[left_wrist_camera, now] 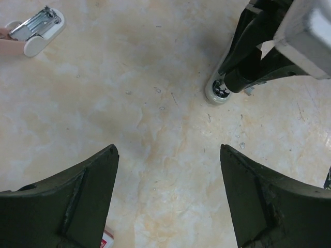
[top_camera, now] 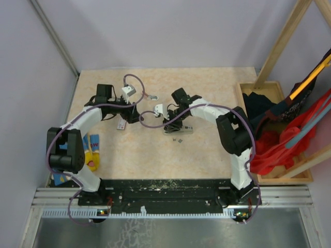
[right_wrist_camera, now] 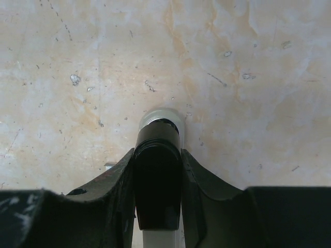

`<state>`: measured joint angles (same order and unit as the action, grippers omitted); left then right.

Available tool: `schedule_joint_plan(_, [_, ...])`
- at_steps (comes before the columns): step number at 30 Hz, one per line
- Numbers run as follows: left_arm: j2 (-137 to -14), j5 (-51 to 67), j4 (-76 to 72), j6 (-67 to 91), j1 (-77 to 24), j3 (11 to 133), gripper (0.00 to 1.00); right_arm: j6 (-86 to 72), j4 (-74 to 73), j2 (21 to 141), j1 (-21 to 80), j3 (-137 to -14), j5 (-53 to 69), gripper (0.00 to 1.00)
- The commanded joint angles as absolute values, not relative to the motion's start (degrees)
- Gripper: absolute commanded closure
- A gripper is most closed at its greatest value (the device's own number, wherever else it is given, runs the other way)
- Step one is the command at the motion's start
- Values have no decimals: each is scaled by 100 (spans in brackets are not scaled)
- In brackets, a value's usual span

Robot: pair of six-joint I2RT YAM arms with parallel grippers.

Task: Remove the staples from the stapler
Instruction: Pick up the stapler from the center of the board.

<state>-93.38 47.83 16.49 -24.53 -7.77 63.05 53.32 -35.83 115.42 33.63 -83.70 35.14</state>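
- Right wrist view: the right claw [right_wrist_camera: 158, 157] is clamped on the stapler [right_wrist_camera: 158, 196] by its black top arm — a finger pressed against each side, the pale grey base end poking out ahead on the bench [right_wrist_camera: 62, 62].
- The left claw [left_wrist_camera: 168, 151] hovers over the bench, jaws wide apart, gripping nothing.
- A few staples [top_camera: 179, 139] lie just beside the stapler.

The beige, marbled table [top_camera: 155, 160] carries the stapler [top_camera: 178, 128] near its middle, with tiny grey staples [top_camera: 178, 139] just on its near side. A white-and-red tag [top_camera: 121, 124] lies left of the middle. A silvery clip [top_camera: 151, 96] lies toward the far edge. Yellow and blue items [top_camera: 92, 150] lie by the left edge.
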Motion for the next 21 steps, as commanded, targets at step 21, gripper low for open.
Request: schedule_joint_plan(21, [-10494,5552,1065,130,-1329,7311,25,3914,-831,9506,3313,-7050,3498,99])
